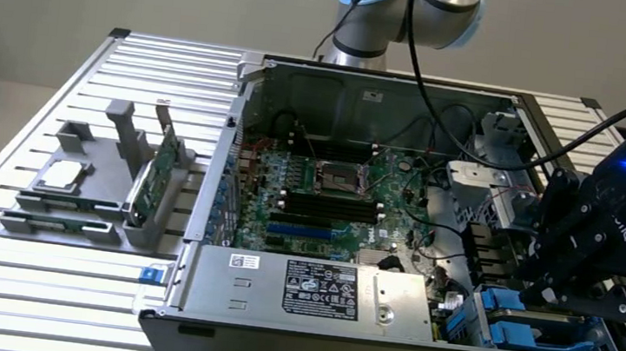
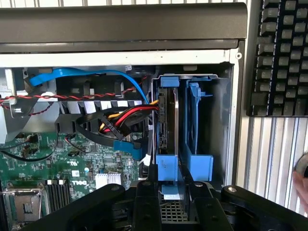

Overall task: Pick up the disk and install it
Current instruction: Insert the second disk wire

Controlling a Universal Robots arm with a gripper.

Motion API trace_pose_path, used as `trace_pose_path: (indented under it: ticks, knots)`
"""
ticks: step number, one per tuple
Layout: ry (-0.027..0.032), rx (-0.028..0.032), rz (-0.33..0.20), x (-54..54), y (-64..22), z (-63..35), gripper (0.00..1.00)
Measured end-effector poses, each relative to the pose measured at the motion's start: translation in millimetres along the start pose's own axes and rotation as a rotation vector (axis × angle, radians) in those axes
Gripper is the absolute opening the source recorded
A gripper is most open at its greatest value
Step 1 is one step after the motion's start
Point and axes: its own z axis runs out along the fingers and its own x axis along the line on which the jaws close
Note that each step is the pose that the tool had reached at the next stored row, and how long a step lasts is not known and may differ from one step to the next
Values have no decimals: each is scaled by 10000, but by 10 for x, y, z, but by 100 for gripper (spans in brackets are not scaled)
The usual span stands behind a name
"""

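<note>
The disk (image 2: 168, 120) stands on edge in the drive bay at the corner of the open computer case (image 1: 273, 329); I see its dark metal edge and its blue carrier frame. My gripper (image 2: 167, 186) sits right at the disk's near end. Its black fingers (image 2: 147, 195) press on either side of the blue carrier tab, shut on it. In the exterior view the gripper (image 1: 543, 294) hangs over the blue carriers (image 1: 505, 308) at the case's front corner on the exterior view's right.
A second blue carrier (image 2: 197, 125) stands in the neighbouring slot. Red, yellow and blue cables (image 2: 120, 120) crowd the bay beside the motherboard (image 1: 323, 194). The power supply (image 1: 313, 291) lies along the case front. A keyboard (image 2: 281, 57) lies outside the case. A grey fixture (image 1: 91, 187) holds a chip and a green card.
</note>
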Motion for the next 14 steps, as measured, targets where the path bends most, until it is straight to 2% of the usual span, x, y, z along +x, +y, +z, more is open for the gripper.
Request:
trace_pose_path:
  ticks: [9, 14]
  knots:
    - [0, -1, -3, 9, -8, 1, 31]
    - [6, -2, -6, 131, -13, 0, 31]
